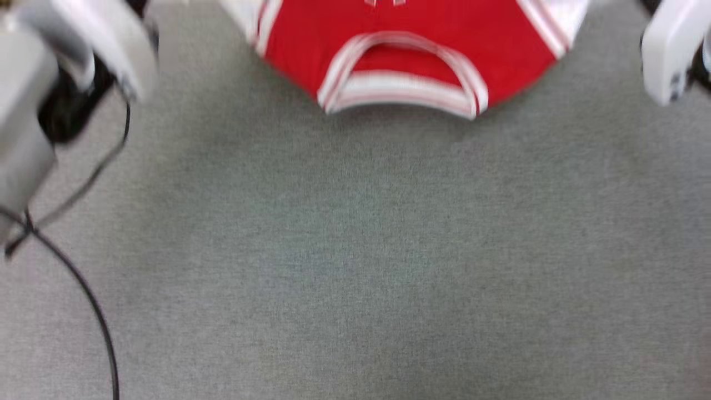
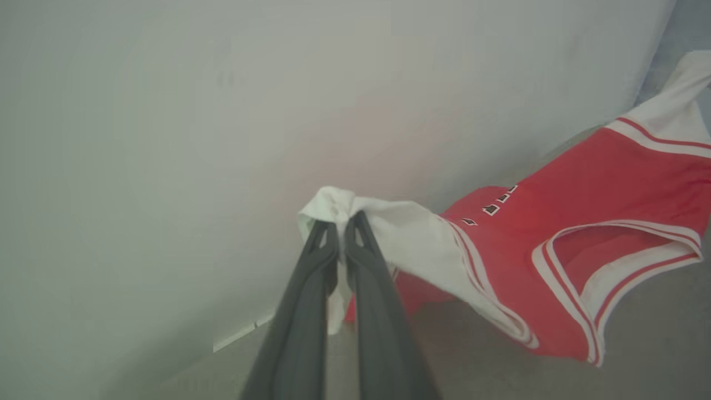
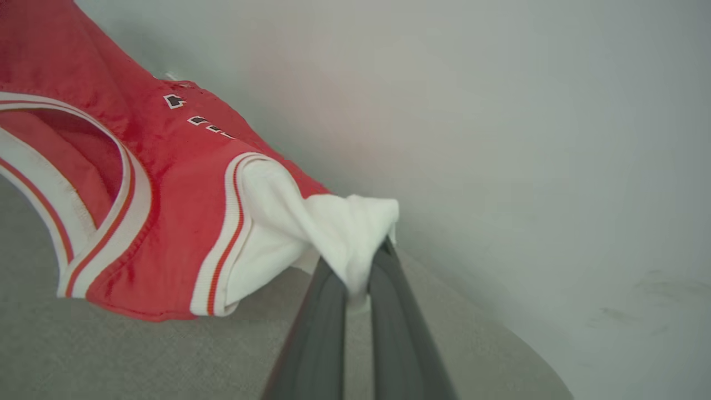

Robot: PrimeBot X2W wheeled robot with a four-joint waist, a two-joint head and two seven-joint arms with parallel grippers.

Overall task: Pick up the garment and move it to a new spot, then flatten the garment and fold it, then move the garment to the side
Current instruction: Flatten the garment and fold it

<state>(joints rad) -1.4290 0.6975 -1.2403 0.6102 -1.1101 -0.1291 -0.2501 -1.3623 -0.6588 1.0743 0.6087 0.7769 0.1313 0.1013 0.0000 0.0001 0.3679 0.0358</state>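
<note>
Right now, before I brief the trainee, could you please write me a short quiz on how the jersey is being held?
1. True or false: the left pincer is shut on a white sleeve of the garment.
2. Which part does the right pincer grip? A) the red hem B) the opposite sleeve C) nothing
3. Fill in: the collar has trim striped red and ____.
Key: 1 true; 2 B; 3 white.
</note>
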